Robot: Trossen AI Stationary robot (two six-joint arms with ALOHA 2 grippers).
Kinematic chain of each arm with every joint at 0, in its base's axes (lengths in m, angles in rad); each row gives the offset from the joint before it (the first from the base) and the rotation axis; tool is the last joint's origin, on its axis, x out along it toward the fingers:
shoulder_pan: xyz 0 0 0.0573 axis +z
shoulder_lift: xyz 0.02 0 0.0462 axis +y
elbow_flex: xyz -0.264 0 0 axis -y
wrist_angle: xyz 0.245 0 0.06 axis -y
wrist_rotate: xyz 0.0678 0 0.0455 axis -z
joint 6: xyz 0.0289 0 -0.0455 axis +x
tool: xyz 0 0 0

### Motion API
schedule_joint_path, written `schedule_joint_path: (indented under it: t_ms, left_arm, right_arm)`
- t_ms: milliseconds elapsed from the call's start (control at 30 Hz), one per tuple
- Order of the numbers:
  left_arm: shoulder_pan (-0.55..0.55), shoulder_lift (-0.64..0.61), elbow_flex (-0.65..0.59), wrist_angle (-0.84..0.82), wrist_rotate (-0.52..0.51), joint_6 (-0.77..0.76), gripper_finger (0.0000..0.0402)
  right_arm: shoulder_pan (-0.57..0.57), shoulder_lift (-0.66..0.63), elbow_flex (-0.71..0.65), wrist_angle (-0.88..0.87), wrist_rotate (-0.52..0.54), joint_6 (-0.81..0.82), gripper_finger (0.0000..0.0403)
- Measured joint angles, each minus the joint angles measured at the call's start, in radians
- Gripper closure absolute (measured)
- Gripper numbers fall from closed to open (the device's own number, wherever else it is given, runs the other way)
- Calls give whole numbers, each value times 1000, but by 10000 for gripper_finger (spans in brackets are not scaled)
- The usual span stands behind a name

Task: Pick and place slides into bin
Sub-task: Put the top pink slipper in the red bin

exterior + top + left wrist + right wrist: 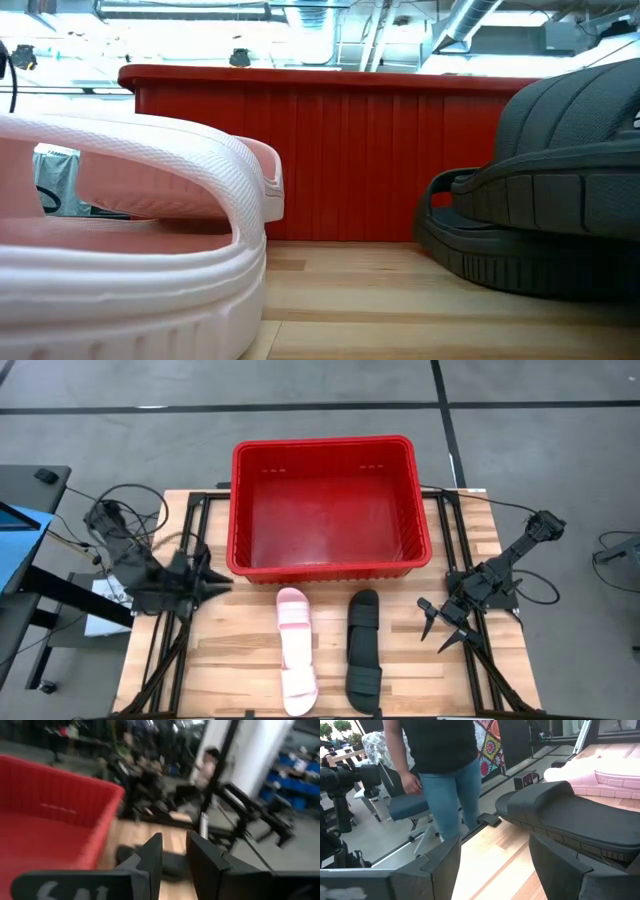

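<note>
**Black slide lies nearest the right arm, long axis running near to far**

The black slide [364, 651] lies flat on the bench [240, 660], in front of the bin [330, 565] and a little right of the middle. Its long axis runs from the near edge toward the bin, so its long sides face left and right. Just beside it, on its left and parallel to it, lies the pink slide [297, 650]; the two do not touch. The bin stands at the far side of the bench, and no slide shows inside it.

The right end effector [445, 628] hangs near the right side of the black slide, fingers apart and holding nothing. In the right wrist view the black slide [570, 815] is straight ahead of the fingers, so I judge this arm to be the nearer one for this slide. The left end effector [215, 582] is moving at the left near corner of the bin; its fingers stand slightly apart, with nothing between them.
</note>
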Motion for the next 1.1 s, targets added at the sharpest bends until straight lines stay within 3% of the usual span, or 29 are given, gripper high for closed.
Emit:
schedule_joint_path:
  t_ms: [200, 433, 800, 1100]
  left_arm:
    - [0, 249, 109, -39, 77, -48, 324]
    - [18, 514, 210, -63, -11, -109, 324]
    - [65, 830, 396, -98, -18, -139, 288]
    - [89, 1013, 462, -227, -15, -258, 280]
  right_arm:
    - [0, 0, 0, 0, 0, 0, 177]
    - [0, 0, 0, 0, 0, 0, 177]
    - [0, 0, 0, 0, 0, 0, 177]
    - [0, 0, 0, 0, 0, 0, 177]
